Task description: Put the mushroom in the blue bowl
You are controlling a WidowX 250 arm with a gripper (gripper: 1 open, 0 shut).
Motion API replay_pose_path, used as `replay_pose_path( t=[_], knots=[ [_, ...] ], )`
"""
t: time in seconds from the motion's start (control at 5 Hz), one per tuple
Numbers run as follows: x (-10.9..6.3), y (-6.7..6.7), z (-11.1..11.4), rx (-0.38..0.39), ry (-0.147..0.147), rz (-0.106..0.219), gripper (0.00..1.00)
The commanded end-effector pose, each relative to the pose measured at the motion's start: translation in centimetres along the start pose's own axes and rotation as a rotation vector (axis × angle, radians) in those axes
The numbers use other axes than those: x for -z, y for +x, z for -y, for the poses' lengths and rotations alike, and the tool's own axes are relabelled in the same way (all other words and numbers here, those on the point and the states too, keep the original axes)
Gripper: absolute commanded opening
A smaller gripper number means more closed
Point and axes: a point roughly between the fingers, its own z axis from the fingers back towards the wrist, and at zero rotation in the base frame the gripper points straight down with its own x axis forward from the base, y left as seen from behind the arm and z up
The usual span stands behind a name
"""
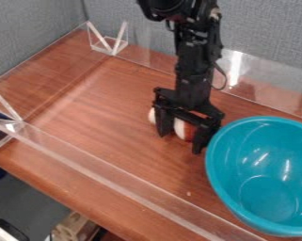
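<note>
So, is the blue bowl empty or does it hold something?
Empty: the blue bowl shows only its smooth inside; the mushroom is on the table, between the gripper's fingers.

This looks like a robot lab test cell: a polished wooden table fenced by low clear acrylic walls (held up by transparent triangular brackets), with grey fabric partition panels behind, the sort used as office dividers.

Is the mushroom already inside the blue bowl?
No, the mushroom sits on the table between the open claw fingers, beside the empty blue bowl.
</note>
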Motion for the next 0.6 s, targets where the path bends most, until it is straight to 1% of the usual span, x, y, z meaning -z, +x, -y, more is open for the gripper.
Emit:
replay_pose_path(
  t=[0.0,0.4],
  knots=[
    [-1.2,1.5,-0.65,-0.014,0.003,0.056,1.0],
    [-0.93,2.35,-0.91,-0.023,-0.001,0.055,1.0]
  ],
)
